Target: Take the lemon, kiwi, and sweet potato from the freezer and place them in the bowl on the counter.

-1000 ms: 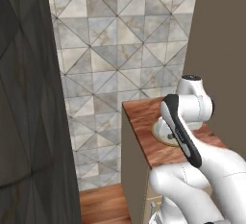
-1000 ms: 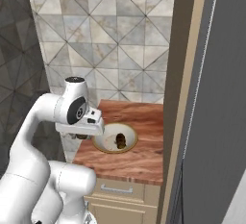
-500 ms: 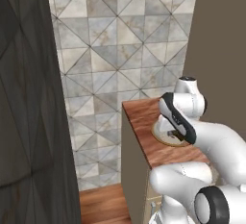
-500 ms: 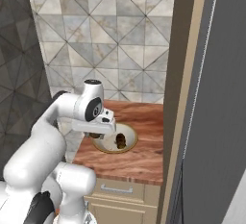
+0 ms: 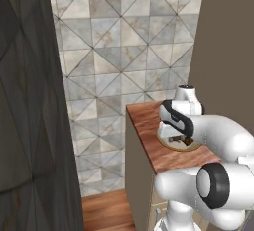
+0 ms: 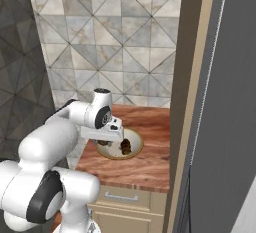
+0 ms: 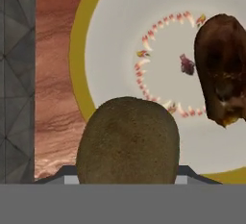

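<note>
The gripper (image 6: 106,141) hangs low over the bowl (image 7: 110,50) on the counter (image 6: 145,164), pinching the kiwi (image 7: 128,140) (a sweet potato (image 7: 224,69) already lies inside). Let go off-centre, the kiwi might roll against the rim and hop out.

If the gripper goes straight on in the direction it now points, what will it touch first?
Probably the bowl. The gripper points down into it with the kiwi between its fingers, so the kiwi would likely land first, beside the sweet potato.
</note>
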